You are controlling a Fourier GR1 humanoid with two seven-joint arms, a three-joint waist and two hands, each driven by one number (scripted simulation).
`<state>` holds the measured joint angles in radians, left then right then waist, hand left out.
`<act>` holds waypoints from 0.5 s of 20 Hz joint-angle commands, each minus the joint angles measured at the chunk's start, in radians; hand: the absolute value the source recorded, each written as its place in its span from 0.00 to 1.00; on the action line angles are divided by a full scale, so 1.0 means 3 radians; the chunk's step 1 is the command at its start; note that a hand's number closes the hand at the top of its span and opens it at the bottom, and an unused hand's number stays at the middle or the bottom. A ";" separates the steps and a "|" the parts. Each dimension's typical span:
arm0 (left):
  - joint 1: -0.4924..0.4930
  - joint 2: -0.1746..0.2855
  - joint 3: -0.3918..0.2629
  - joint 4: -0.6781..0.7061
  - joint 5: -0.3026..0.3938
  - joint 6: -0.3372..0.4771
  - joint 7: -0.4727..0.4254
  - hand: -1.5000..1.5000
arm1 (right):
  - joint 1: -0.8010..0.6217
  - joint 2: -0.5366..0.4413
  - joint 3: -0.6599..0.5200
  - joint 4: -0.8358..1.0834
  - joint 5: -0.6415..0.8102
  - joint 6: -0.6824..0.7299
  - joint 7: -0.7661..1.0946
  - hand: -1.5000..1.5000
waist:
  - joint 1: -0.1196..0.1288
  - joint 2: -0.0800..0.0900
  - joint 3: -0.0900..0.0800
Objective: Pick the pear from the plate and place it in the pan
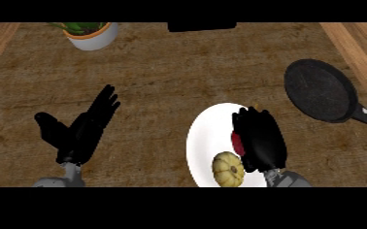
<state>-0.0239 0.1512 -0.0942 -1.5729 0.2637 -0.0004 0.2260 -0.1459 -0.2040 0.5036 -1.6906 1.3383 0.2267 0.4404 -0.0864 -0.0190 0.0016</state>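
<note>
Right hand low over the white plate, covering most of the pear.
Pear shows only as a red sliver at the hand's left edge, on the plate; cannot tell whether the hand grasps it. Yellow ribbed squash lies on the plate's near part, just beside the hand. Black pan sits far right, apart from the plate. Left hand rests released at the left, fingers up.
</note>
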 commanded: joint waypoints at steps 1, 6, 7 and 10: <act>0.0102 0.0011 -0.0004 0.0017 -0.0022 -0.0040 -0.0096 0.50 | 0.0546 0.0092 -0.0125 -0.0804 -0.0075 -0.0511 0.0247 1.00 | 0.0024 -0.0001 -0.0002; 0.0087 -0.0014 -0.0038 0.0004 -0.0010 -0.0085 -0.0113 0.50 | 0.0919 0.0297 -0.0268 -0.1689 -0.0456 -0.0698 0.0331 1.00 | 0.0121 0.0028 -0.0002; -0.0053 -0.0019 -0.0048 -0.0125 0.0003 -0.0021 0.0078 0.50 | 0.1040 0.0274 -0.0376 -0.1740 -0.0601 -0.0820 0.0252 1.00 | 0.0142 0.0035 0.0003; -0.0017 -0.0027 -0.0111 -0.0102 -0.0008 -0.0092 0.0060 0.50 | 0.1380 0.0259 -0.0566 -0.2005 -0.1058 -0.1020 0.0042 1.00 | 0.0189 0.0045 0.0004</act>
<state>-0.0272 0.1423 -0.1153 -1.5801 0.2589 -0.0192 0.2236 0.1435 -0.1226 0.3963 -2.1733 1.1503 0.0043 0.5042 -0.0467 -0.0092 0.0015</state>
